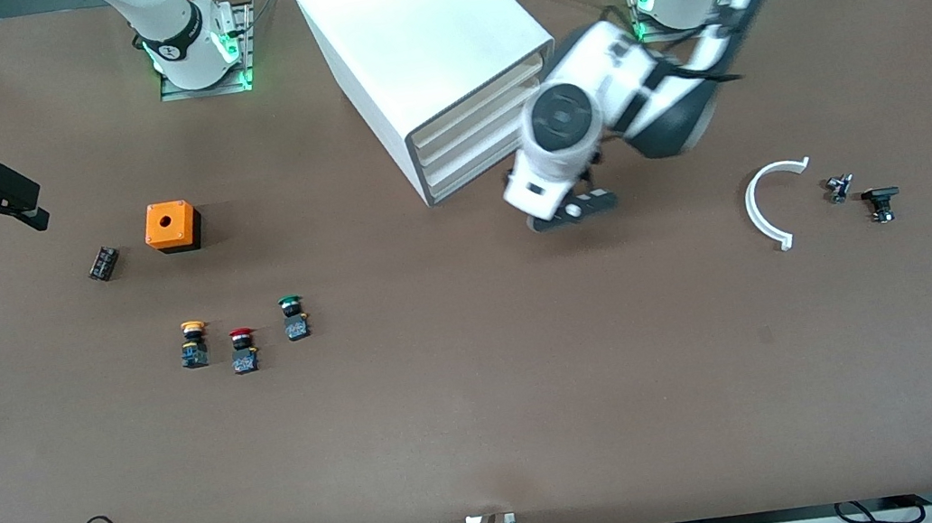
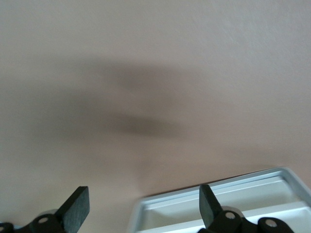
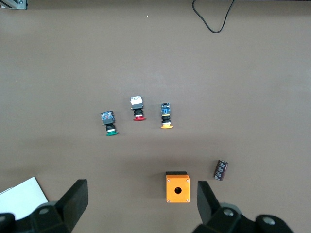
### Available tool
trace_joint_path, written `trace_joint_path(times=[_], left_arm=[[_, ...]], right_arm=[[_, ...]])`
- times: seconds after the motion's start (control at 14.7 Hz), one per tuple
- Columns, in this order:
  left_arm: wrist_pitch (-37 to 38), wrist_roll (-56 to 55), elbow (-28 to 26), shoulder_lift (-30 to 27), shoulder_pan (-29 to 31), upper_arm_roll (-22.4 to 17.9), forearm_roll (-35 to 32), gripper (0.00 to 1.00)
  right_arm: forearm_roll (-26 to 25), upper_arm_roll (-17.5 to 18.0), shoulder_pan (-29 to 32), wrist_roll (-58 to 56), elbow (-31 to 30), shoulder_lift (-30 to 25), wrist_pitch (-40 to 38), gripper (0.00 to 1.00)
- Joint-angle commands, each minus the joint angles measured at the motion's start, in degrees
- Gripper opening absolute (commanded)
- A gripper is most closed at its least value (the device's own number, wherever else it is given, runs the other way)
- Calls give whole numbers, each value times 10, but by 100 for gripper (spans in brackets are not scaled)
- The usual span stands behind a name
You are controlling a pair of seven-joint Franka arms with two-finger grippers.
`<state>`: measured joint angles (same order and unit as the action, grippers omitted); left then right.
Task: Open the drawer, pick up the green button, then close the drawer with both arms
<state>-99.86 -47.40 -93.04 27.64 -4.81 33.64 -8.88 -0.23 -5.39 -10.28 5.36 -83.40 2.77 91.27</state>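
So you've got the big white cabinet [image 1: 424,58] sitting up near the arm bases, roughly 12 o'clock from table centre, with its grey-rimmed front angled toward the camera and toward the left arm's end. All three drawers look pushed in from the front view, and the lowest drawer [image 1: 472,177] is the one closest to the table [image 1: 486,405]. Your left gripper [image 1: 573,212] is on the move right in front of that drawer, low over the table, fingers spread wide with nothing between them; in the left wrist view you can see both fingertips [image 2: 77,206] apart and a corner of the white tray front [image 2: 218,206] poking in between them. Your right gripper [image 1: 11,202] is way out at the right arm's end of the table, up in the air over bare table, also spread wide and holding nothing, just waiting. The green button [image 1: 293,318] is out on the table, about 8 o'clock from the cabinet, standing with the red button [image 1: 243,350] and yellow button [image 1: 193,344] in a loose row; green is the one closest to the cabinet. At about 11 o'clock from those sits an orange box [image 1: 172,226] with a hole on top, and a small black part [image 1: 102,263] just beside it. Over at the left arm's end there's a white curved piece [image 1: 764,210] and two small dark bits [image 1: 862,195].
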Motion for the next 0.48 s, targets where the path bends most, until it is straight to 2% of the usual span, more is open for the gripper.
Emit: trace_joint_path(times=[0.0,0.2,0.41], left_arm=[[111,125,103,1,25,2,-53,100],[150,262,174,-7,73,1,-82,100],[152,338,188,-35,119,1,-82,100]], right_arm=[[-15,2,-1,-4,17,9,-6,99],[-20,2,-2,-3,17,15,-5,99],[-20,3,-3,-3,17,18,-5,99]])
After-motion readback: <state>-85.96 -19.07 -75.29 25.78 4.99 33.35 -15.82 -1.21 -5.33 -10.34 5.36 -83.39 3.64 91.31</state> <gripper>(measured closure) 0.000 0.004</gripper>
